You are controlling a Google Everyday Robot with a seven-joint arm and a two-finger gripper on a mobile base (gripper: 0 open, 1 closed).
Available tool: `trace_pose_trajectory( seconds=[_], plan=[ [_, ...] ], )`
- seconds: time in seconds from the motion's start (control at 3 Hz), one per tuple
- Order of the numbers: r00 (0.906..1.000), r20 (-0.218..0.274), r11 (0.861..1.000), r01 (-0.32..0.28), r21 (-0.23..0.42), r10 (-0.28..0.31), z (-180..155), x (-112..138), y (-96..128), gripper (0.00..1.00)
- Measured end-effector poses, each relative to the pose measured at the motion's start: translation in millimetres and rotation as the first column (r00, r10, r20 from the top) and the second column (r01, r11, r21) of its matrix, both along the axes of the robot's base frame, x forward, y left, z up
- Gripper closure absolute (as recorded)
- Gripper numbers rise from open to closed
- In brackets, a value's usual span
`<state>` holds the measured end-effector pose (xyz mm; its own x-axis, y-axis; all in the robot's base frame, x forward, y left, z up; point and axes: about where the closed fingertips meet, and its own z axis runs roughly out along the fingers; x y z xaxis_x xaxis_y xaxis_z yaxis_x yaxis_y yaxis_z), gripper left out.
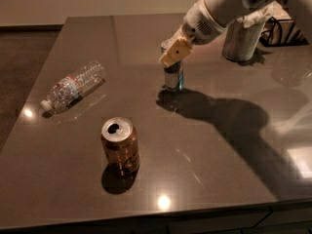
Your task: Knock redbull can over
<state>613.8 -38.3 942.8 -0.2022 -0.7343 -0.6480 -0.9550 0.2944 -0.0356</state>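
Three drink containers are sitting on the dark desk (219, 169) that you are viewing. The redbull can (173, 77) is standing upright toward the far middle of the desk with the arm's shadow to its right. The gripper (174, 52) is reaching in from the upper right on the white arm (219, 9), with its tan pad overlapping the upper part of the redbull can. You cannot tell whether the pad is touching the can, but the gripper is closing. An orange-brown can (120, 147) is standing upright near the front edge, well apart from the redbull can, with its top opening facing you. A clear plastic bottle (73, 86) is lying on its side at the left, cap pointing toward the left edge. A metal canister (242, 38) is standing at the far right, behind the arm.
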Motion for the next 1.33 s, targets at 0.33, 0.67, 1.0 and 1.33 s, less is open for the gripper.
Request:
trace_pose_trajectory(
  seconds=[0.33,0.67,1.0,1.33],
  plan=[
    [0.9946,-0.035,0.983,-0.102,-0.151,0.098,10,-23,7,1.00],
    [0.9825,-0.031,0.940,-0.185,-0.287,0.184,17,-42,19,1.00],
    [0.9666,-0.038,0.882,-0.247,-0.401,0.253,11,-51,35,1.00],
    [0.9523,-0.054,0.831,-0.289,-0.476,0.300,2,-48,50,1.00]
  ],
)
